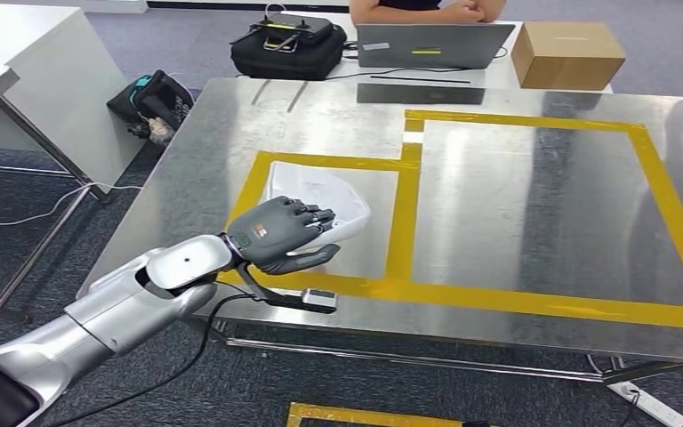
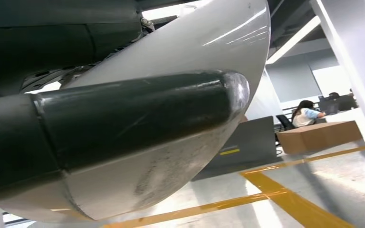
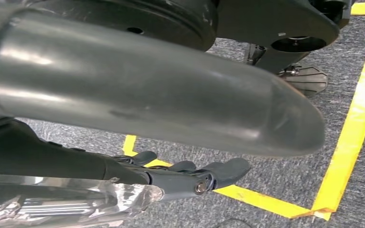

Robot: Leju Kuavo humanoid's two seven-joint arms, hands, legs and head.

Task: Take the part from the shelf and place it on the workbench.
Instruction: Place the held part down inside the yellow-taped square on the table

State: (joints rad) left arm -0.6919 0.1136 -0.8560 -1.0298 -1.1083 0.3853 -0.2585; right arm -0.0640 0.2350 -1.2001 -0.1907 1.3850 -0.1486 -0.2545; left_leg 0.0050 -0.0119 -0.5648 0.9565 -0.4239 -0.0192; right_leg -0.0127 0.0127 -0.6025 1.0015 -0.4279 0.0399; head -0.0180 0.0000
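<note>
Left hand gripping white part over tabletop, inside yellow-taped box. Right hand: grip state cannot be told.

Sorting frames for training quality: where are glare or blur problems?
Head view: sharp, with soft ceiling reflections on the metal workbench. Left wrist view: the white part and thumb loom close, slightly soft. Right wrist view: glare streaks the blurred right hand.

Grey carpet floor, white desk nearby
</note>
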